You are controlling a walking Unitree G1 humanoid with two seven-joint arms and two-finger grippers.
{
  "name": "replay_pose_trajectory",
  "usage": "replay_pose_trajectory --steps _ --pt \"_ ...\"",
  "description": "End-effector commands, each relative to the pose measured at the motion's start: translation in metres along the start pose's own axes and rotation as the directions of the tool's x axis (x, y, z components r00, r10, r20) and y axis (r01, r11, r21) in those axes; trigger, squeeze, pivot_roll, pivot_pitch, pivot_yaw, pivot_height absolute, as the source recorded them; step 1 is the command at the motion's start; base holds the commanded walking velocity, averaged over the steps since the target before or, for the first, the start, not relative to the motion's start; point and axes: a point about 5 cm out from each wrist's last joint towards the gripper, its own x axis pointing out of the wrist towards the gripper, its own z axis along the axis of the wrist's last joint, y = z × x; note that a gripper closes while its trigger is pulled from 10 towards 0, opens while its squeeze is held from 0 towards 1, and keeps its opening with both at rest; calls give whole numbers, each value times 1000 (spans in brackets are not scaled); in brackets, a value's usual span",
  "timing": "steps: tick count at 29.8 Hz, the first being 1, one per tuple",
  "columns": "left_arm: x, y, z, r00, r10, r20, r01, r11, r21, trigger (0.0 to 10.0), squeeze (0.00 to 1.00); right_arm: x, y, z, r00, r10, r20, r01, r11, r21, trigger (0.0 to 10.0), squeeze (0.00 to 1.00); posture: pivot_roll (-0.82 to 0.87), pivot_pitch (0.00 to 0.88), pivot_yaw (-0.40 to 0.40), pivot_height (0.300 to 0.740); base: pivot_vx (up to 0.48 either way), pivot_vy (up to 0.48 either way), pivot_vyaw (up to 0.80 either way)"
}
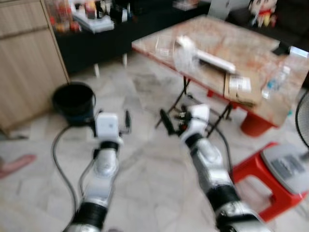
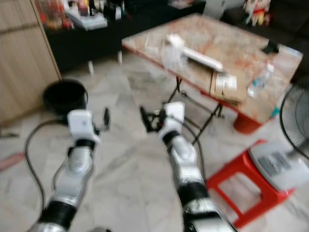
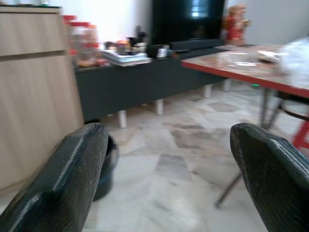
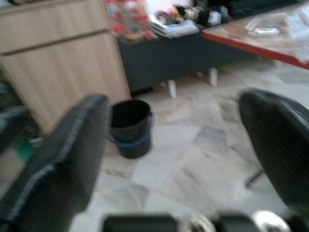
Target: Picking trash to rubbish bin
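While both arms hover over floor, step reads as approach, nothing picked; left claw point(image 1: 126, 121) wide, empty; right claw point(image 1: 166, 122) wide, empty; bin point(image 1: 73, 101) on floor by cabinet point(image 1: 24, 58), ahead-left; likely trash, clear bag point(image 1: 186, 55) and bottle point(image 1: 275, 82), on bench point(image 1: 227, 43) ahead-right, well apart from claws; next move calls for stepping to bench, reaching bag. Head views show red stool point(image 1: 263, 179), fan point(image 1: 304, 121); right wrist view shows bin point(image 4: 130, 126) whole, left wrist view just its edge behind finger.
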Motion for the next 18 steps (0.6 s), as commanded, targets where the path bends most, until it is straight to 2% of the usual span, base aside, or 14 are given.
replay_pose_trajectory --steps 1,10,13,18 --pt "0 -12 6 999 -25 24 25 1000 -3 10000 0 -4 -13 4 999 -33 14 33 999 -14 10000 0 14 132 -117 740 480 0 0" --pt "4 -14 11 999 -19 39 19 1000 -8 10000 0 -2 -10 10 998 -34 55 34 999 -11 10000 0 15 135 -123 740 480 0 0" --pt "4 -14 12 999 -15 44 16 1000 -10 10000 0 -1 -12 15 996 -42 82 40 999 25 10000 0 17 139 -125 740 472 0 0" --pt "5 -13 12 999 -13 42 14 1000 -11 10000 0 -1 -10 14 996 -31 80 29 999 31 10000 0 16 142 -124 740 469 0 -678"
